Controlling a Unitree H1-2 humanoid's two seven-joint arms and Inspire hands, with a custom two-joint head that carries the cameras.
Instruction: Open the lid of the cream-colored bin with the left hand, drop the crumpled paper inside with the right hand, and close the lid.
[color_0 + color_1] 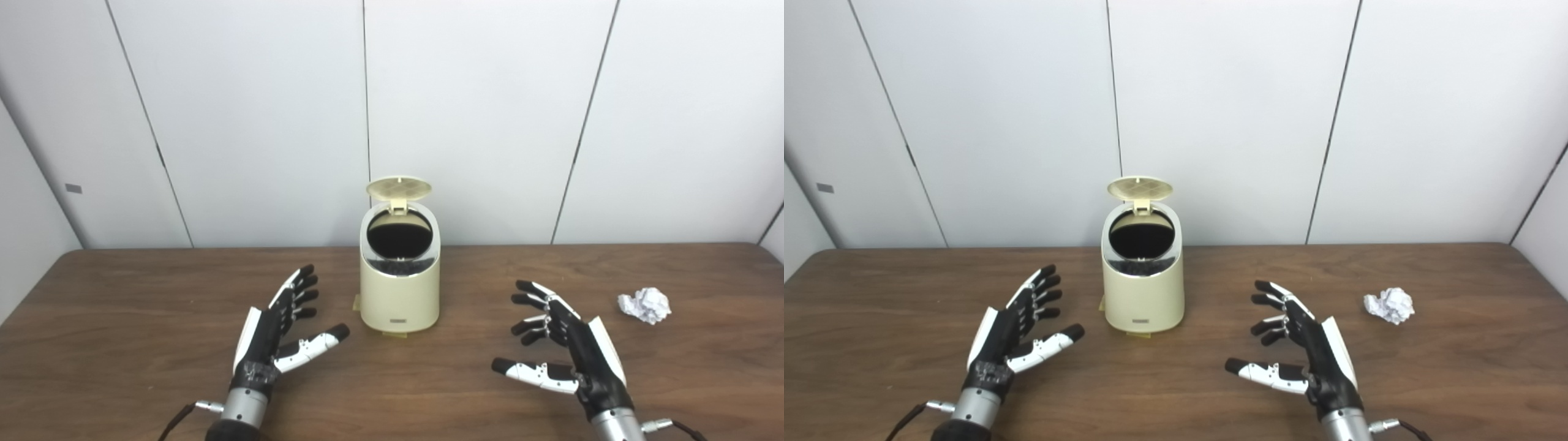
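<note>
The cream-colored bin stands upright at the middle of the wooden table. Its round lid is flipped up and open at the back, showing the dark inside. A crumpled white paper ball lies on the table to the right. My left hand is open and empty, hovering to the left of the bin, apart from it. My right hand is open and empty, between the bin and the paper, touching neither.
A white panelled wall runs just behind the table's far edge, close behind the bin. The table's left and right ends show at the picture's sides.
</note>
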